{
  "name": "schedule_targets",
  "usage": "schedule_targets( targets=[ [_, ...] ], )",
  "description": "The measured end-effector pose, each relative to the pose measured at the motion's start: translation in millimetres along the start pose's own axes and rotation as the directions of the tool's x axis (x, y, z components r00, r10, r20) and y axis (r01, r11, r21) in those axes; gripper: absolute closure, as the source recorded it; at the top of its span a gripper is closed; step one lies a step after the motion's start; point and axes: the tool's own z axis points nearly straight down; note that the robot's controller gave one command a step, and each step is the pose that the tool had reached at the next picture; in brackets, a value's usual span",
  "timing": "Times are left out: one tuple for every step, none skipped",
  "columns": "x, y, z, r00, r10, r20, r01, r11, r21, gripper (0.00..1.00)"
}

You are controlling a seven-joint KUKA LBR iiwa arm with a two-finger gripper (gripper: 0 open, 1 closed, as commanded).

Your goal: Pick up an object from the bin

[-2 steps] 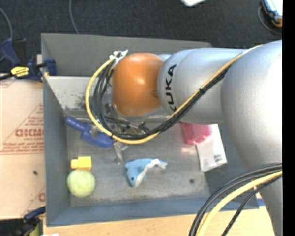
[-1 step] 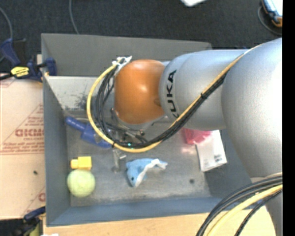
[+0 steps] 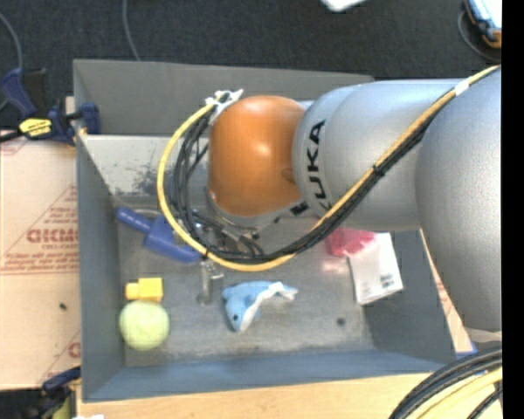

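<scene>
My gripper [image 3: 209, 288] hangs low over the bin floor, left of centre, below the orange wrist cover. Just to its right lies a small blue and white soft toy fish [image 3: 251, 303], close to the gripper but apart from it. A blue handle-shaped thing [image 3: 156, 233] lies up and to the left, partly under the cables. A small yellow block [image 3: 145, 289] rests to the left of the gripper. Nothing is seen held.
A yellow-green ball [image 3: 144, 326] sits in the front left corner, just below the yellow block. A pink thing [image 3: 349, 243] and a white card with a barcode [image 3: 377, 273] lie at the right, partly under the arm. The arm covers the bin's back half.
</scene>
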Motion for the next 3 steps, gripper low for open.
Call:
schedule_targets(
  targets=[
    [9.0,-69.8,17.8,0.999,-0.033,-0.007,0.033,0.999,0.002,0.0],
    [10.8,-75.9,55.9,1.0,0.025,-0.001,-0.025,1.0,-0.001,0.0],
    [55.0,-123.3,51.3,0.999,0.032,-0.005,-0.032,0.999,0.002,0.0]
  ],
)
